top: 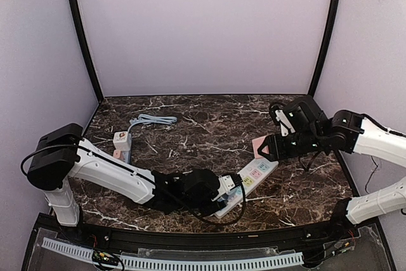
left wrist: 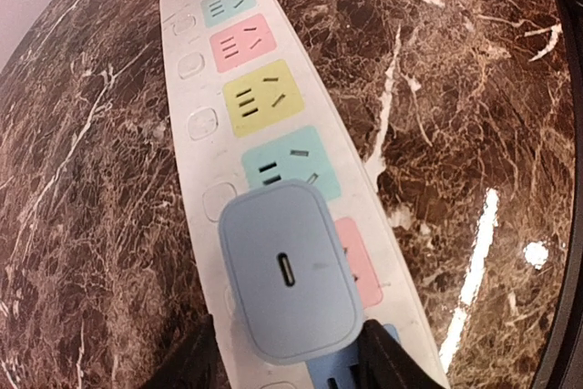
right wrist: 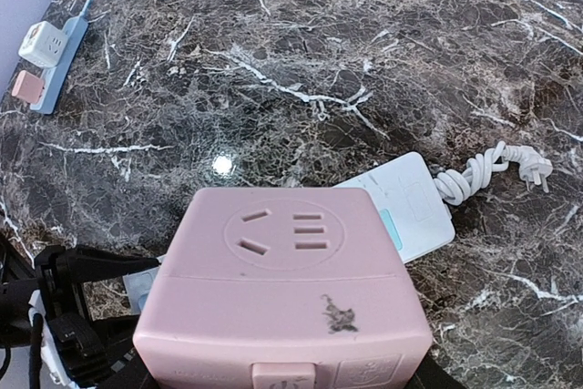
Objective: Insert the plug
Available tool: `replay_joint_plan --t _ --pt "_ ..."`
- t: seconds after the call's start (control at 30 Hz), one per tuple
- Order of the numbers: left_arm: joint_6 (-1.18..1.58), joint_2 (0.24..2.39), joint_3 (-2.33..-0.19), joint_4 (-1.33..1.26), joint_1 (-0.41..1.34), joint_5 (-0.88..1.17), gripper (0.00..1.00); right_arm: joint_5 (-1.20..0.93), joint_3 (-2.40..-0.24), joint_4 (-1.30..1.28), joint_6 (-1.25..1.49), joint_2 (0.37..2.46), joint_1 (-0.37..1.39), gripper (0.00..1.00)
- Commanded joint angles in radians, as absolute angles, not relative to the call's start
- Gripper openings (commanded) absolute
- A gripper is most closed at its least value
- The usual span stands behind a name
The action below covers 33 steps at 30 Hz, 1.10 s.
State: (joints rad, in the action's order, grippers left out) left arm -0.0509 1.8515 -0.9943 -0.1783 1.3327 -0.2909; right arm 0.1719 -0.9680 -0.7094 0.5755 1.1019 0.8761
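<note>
A pale blue charger plug (left wrist: 290, 271) sits in the white power strip (left wrist: 196, 88), over a socket near its close end. My left gripper (left wrist: 291, 357) straddles the plug's lower part, open. Its left finger stands a little off the plug. Its right finger is at the plug's edge. In the top view the strip (top: 254, 176) lies between the arms with my left gripper (top: 221, 190) at its near end. My right gripper (top: 269, 149) is shut on a pink cube socket adapter (right wrist: 287, 271), held above the strip's far end (right wrist: 410, 202).
The white strip's coiled white cord (right wrist: 483, 170) lies past its far end. At the back left lies a grey-blue strip (top: 124, 153) carrying a white cube adapter (right wrist: 44, 43) and a small pink one (right wrist: 27, 87). Its pale blue cable (top: 152, 120) is bunched behind it.
</note>
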Motion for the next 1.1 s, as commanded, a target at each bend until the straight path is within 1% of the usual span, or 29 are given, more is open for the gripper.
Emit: replay_joint_plan --t 0.0,0.13,0.2,0.27,0.4,0.6,0.87,0.93,1.0,1.07 --pt "-0.077 1.852 -0.961 -0.051 1.326 -0.260 0.60 0.162 -1.011 -0.705 0.558 1.113 0.871 0.11" --pt "-0.093 1.830 -0.964 -0.052 1.325 -0.237 0.74 0.163 -1.021 -0.715 0.556 1.117 0.871 0.10" --pt "-0.093 1.813 -0.963 -0.055 1.325 -0.217 0.84 0.163 -1.027 -0.719 0.554 1.117 0.872 0.10" --pt "-0.093 1.789 -0.961 -0.063 1.325 -0.198 0.90 0.163 -1.030 -0.722 0.554 1.117 0.873 0.09" --pt "-0.096 1.719 -0.939 -0.089 1.326 -0.176 0.98 0.160 -1.039 -0.726 0.548 1.118 0.873 0.09" --pt "-0.087 1.580 -0.885 -0.134 1.319 -0.191 0.99 0.126 -1.061 -0.745 0.505 1.134 0.874 0.09" --pt "-0.019 1.390 -0.754 -0.256 1.275 -0.371 0.99 0.006 -1.080 -0.735 0.412 1.165 0.910 0.08" --pt "-0.008 1.360 -0.730 -0.272 1.262 -0.427 0.99 0.004 -1.083 -0.736 0.402 1.185 0.934 0.06" --pt "0.024 1.339 -0.708 -0.288 1.238 -0.476 0.99 0.005 -1.092 -0.752 0.406 1.220 0.948 0.00" --pt "0.053 1.334 -0.691 -0.290 1.215 -0.491 0.99 -0.032 -1.106 -0.779 0.404 1.271 0.954 0.00"
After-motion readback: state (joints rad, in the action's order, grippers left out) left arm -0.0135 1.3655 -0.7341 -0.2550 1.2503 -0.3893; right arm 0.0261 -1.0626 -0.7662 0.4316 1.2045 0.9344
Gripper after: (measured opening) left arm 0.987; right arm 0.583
